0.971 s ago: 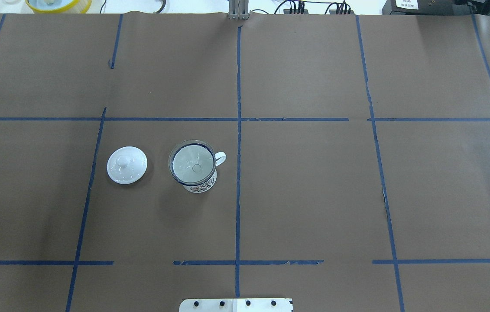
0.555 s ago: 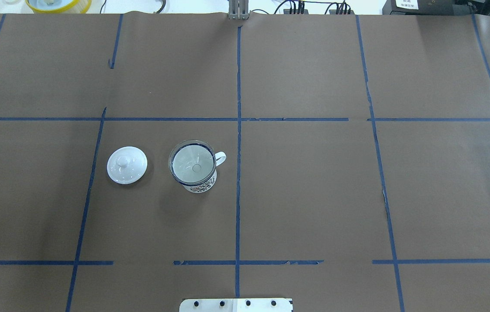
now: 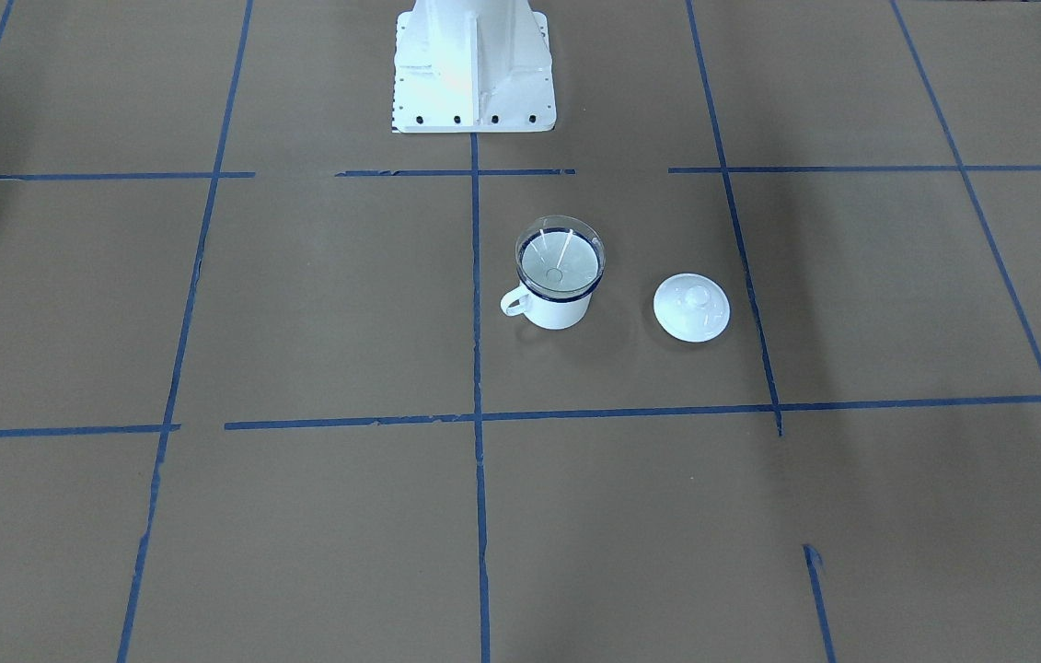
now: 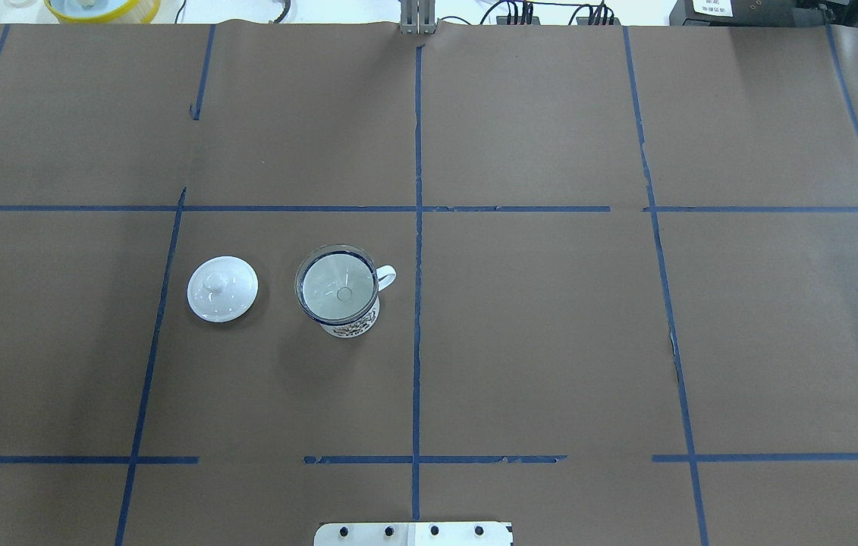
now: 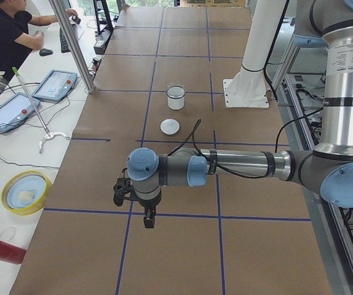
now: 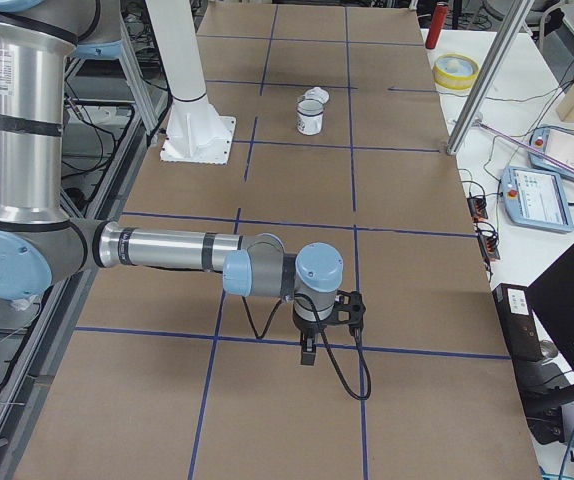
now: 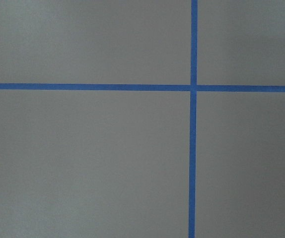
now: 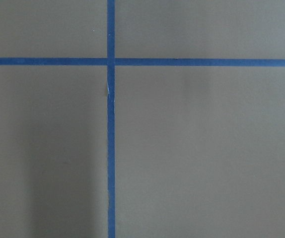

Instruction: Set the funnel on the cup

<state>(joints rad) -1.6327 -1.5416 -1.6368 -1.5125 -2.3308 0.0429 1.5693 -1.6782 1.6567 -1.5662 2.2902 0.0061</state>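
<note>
**1.** Small clear transparent funnel [image 4: 337, 282] with a wide round cone and a short narrow stem. It sits upright in the mouth of the cup. The cone's rim rests on the cup's rim and is about as wide as it, and the stem points down inside. Neither tool touches it.

**2.** Small white enamel cup [image 4: 353, 324] with a dark blue rim and a small loop handle. It stands upright on the worktop, in the square just left of the centre tape line in the overhead view. The handle is turned toward that line. There is a dark print on the wall facing the robot.

**3.** Round white knobbed lid [image 4: 222, 289]. It lies flat, knob up, near the cup on the side away from the handle, and does not touch it.

**4.** Worktop [image 4: 550, 341], covered in brown paper and marked into squares with blue tape.

**5.** White robot pedestal [image 3: 472, 64], bolted at the worktop's edge, 1 tape line away from the cup.

**6.** Left tool [image 5: 147, 221]. It points down over bare paper, well apart from the cup. It shows only from the table's end, so I cannot tell whether its fingers are wide or narrow. Its wrist camera shows only paper and 2 crossing tape lines.

**7.** Right tool [image 6: 309, 352]. It points down near a tape line at the opposite end, well apart from the cup. I cannot tell its finger spread either.

**8.** Yellow-rimmed bowl [image 5: 26, 192] and red cylinder [image 5: 1, 251], both on the white bench beside the worktop.
</note>
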